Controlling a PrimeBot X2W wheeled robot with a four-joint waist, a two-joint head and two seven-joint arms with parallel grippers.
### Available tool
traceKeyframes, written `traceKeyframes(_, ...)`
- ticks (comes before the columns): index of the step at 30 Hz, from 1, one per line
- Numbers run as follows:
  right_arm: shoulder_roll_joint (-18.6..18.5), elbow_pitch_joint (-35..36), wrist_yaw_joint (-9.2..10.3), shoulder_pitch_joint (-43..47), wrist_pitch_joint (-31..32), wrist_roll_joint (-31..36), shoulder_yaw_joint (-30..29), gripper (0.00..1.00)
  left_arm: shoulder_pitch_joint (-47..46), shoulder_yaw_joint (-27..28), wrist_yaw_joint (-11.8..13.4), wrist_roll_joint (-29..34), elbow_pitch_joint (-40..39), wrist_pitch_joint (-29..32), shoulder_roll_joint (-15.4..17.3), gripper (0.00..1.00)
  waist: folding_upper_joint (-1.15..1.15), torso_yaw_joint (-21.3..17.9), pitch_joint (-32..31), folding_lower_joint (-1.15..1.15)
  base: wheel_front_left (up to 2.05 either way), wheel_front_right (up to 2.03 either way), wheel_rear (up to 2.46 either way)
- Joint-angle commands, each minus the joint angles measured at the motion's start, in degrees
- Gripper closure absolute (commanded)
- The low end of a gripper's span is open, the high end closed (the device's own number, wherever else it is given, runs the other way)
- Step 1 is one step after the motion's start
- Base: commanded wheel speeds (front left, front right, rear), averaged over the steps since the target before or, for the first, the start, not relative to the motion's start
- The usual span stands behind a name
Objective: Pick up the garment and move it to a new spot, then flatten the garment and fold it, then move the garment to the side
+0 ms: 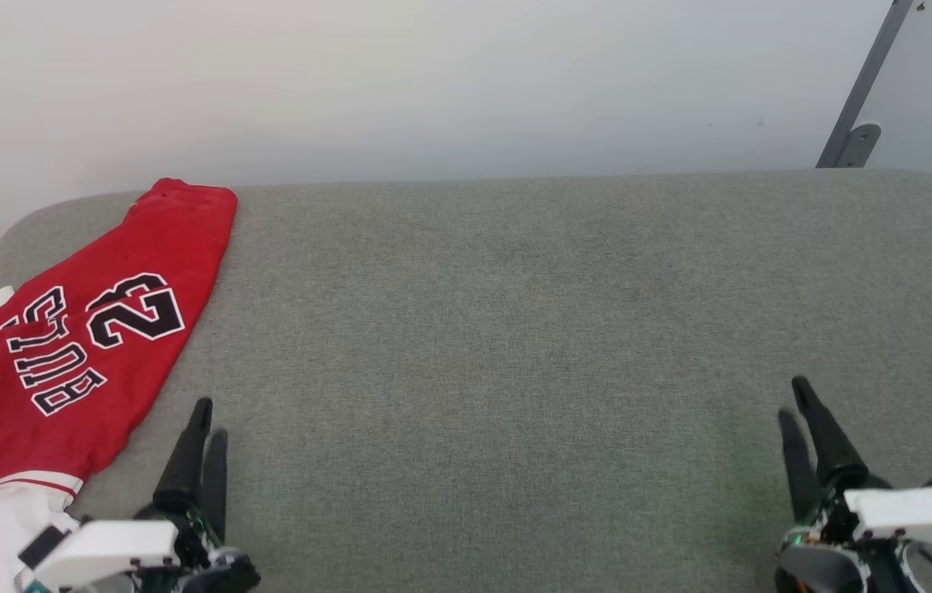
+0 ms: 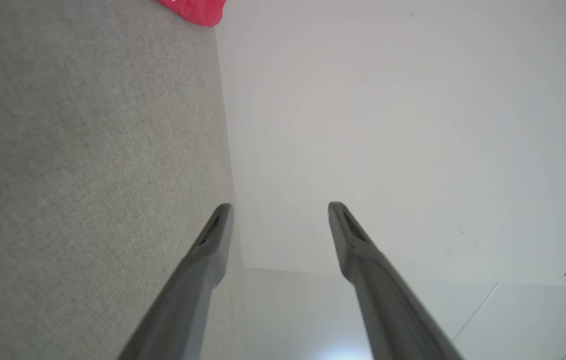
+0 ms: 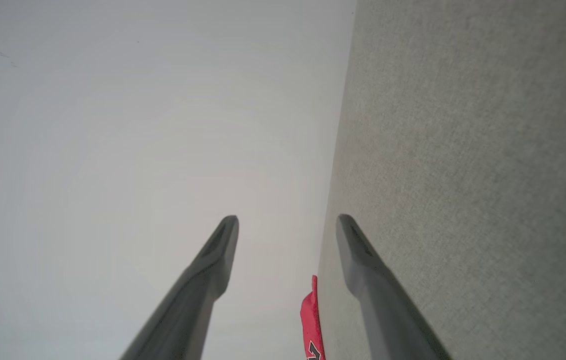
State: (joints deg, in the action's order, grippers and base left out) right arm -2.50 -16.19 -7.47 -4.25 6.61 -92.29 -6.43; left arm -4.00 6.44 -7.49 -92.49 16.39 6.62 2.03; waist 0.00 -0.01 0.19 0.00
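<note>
Garment [image 1: 62, 362] at left of table [image 1: 515, 329]; both grippers spread wide, holding nothing.

Garment: lies as a long red strip, lettering up, slanting from the table's far-left corner down to the lower left of the head view, white part at the bottom, cut by the frame's left edge. Left gripper [image 1: 211, 418]: sits lower left, fingers pointing up the frame just right of the red hem, clear of cloth; jaws well apart in its wrist view, nothing between. Right gripper [image 1: 793, 397]: sits lower right over bare grey table, well apart from the garment; jaws equally wide, empty. Pale wall [image 1: 433, 82] behind the table's far edge.
</note>
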Motion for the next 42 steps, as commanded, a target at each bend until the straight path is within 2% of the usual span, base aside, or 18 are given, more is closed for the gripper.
traceKeyframes(1, -0.12, 0.18, 0.00, -0.96, -0.16, 0.13, -0.01, 0.00, -0.71, -0.01, 0.00, 0.29, -0.33, -0.25, 0.27, 0.00, 0.00, 0.01, 0.02, 0.00, 0.00, 0.00, 0.00)
traceKeyframes(12, -1.77, -1.70, -0.01, -5.21, -2.67, 3.66, 1.70, 0.00, -3.50, -1.99, 0.00, 4.80, 0.60, -3.24, 2.43, 0.00, 0.00, 0.09, 0.05, 0.00, 0.00, 0.00, 0.00)
traceKeyframes(19, -4.03, -3.10, -0.02, -7.81, -5.11, 9.00, 4.65, 0.00, -5.05, -2.51, 0.48, 13.43, 1.42, -5.17, 3.73, 0.00, 0.00, 0.19, 0.05, 0.00, 0.00, 0.00, 0.00)
traceKeyframes(28, -6.36, -3.81, -0.02, -10.10, -7.35, 19.47, 6.40, 0.00, -5.82, -2.29, 1.43, 26.25, 0.70, -7.33, 4.14, 0.00, 0.00, 0.31, 0.06, 0.00, 0.00, 0.00, 0.00)
traceKeyframes(42, -8.45, -6.15, -0.03, -12.75, -10.32, 38.60, 7.72, 0.00, -6.52, -5.04, 3.06, 43.70, 0.62, -10.33, 5.81, 0.00, 0.00, 0.42, 0.09, 0.00, 0.00, 0.00, 0.00)
